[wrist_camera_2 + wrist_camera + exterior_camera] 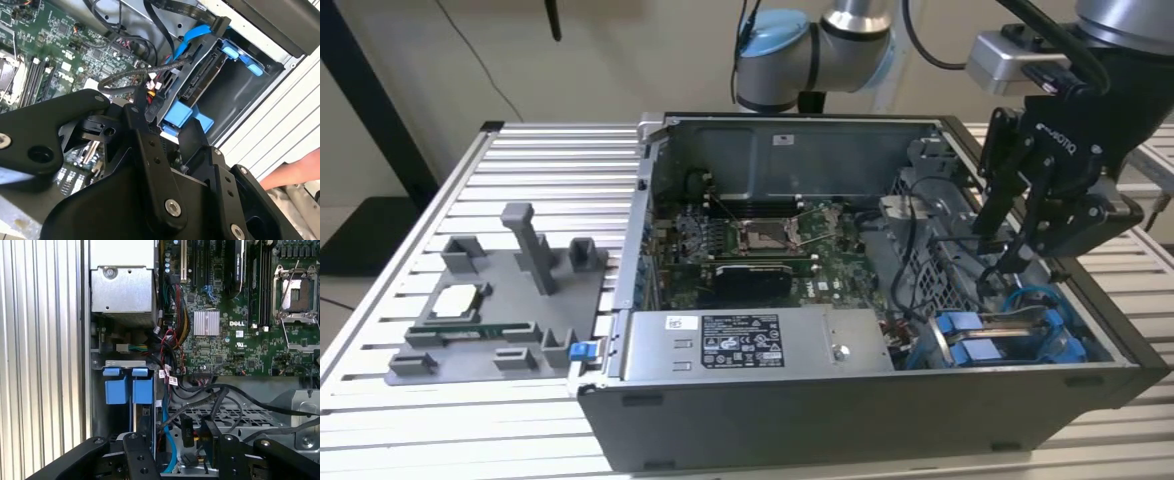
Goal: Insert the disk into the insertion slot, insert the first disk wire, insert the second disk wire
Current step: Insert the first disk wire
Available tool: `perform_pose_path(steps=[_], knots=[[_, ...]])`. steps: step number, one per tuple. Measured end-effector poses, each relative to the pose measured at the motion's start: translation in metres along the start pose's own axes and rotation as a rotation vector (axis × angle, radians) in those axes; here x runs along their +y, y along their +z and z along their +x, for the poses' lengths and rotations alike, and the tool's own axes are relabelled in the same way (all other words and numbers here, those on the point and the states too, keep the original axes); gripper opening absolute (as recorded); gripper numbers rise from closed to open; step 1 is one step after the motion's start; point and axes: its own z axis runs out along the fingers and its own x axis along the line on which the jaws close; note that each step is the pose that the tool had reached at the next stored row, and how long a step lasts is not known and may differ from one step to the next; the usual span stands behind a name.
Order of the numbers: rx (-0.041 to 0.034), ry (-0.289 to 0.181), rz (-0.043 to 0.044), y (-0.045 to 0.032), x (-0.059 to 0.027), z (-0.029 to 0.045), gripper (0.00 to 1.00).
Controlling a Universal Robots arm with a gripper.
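Note:
The disk (pixel 1003 326) sits edge-up in its blue carrier inside the insertion slot (pixel 1083 352), at the case corner on the exterior view's right. In the second wrist view the disk's connector end (pixel 201 82) faces out of the grey bay (pixel 240 97). A blue flat wire (pixel 192 35) ends in a black plug (pixel 220 23) beside it. My gripper (pixel 1007 265) hangs just above the disk, fingers apart and nothing pinched. Between them in the first wrist view, gripper (pixel 180 452), lie a black connector (pixel 186 431) and the blue wire (pixel 167 440). The carrier's blue tabs (pixel 122 387) stand beyond.
The open case holds a motherboard (pixel 761 240), a labelled power supply (pixel 734 340) and a perforated cage (pixel 240 415) with loose black cables. A grey fixture (pixel 494 300) with a square chip stands on the slatted table. A person's hand (pixel 295 172) is outside the case.

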Motion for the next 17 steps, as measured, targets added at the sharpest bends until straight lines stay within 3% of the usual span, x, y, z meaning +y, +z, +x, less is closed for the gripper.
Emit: perform_pose_path(steps=[8,13,17], knots=[[-0.0001,-0.003,0.0027,0.0029,0.0028,-0.0002,1.0],[-0.0034,-0.006,0.0037,-0.0074,0.0034,-0.0003,1.0],[-0.0047,-0.012,0.0148,-0.0053,0.0047,-0.0003,1.0]])
